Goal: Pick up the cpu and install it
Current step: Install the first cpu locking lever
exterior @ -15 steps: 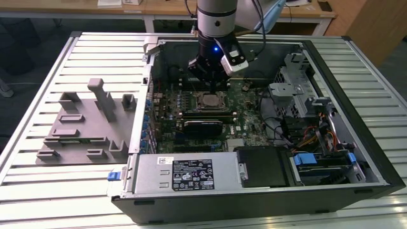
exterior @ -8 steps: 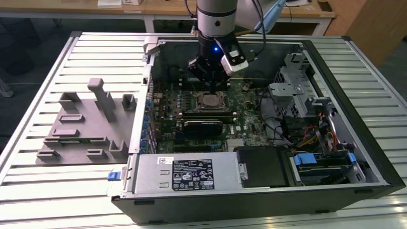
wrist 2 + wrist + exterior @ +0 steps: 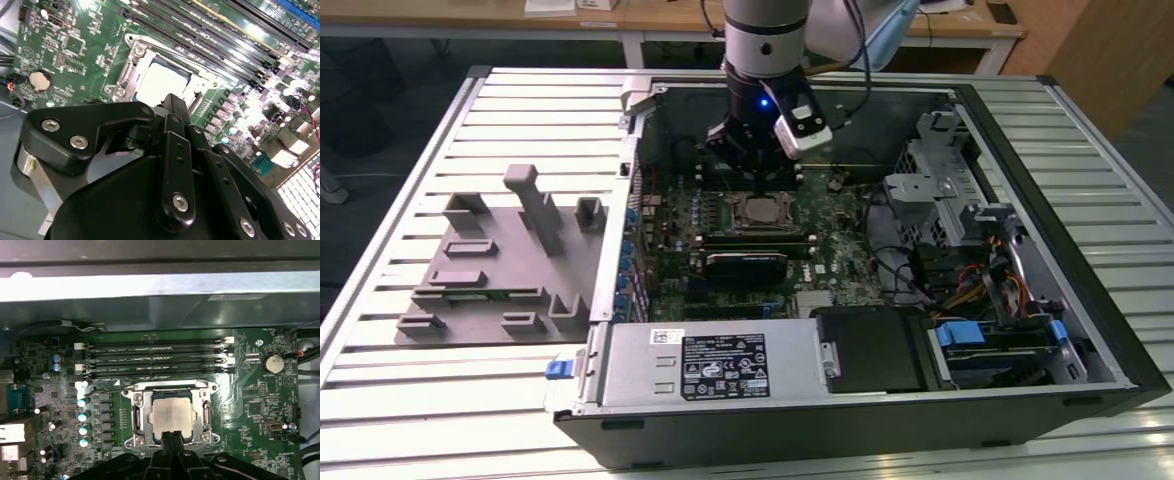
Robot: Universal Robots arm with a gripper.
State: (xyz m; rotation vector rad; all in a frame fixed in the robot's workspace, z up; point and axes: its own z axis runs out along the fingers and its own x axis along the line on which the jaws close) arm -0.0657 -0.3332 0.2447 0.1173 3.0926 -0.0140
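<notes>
Seating check: cpu [image 3: 171, 415] lies flat inside the socket frame [image 3: 138, 416] on the motherboard [image 3: 260, 390].
Gripper [image 3: 173, 438]: fingers drawn together, holding nothing (tips at one edge of the chip).
Technique: any press should be light and vertical, lest the chip skew.

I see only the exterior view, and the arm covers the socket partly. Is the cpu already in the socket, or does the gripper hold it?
Observer: In the first wrist view the cpu lies flat inside the socket's metal frame; nothing grips it.
Operator: Are the fingers open?
Observer: No. In the first wrist view the gripper is shut, its two fingertips pressed together.
Operator: Where are the tips?
Observer: In the second wrist view they stand over one edge of the cpu; whether they touch it I cannot tell.
</notes>
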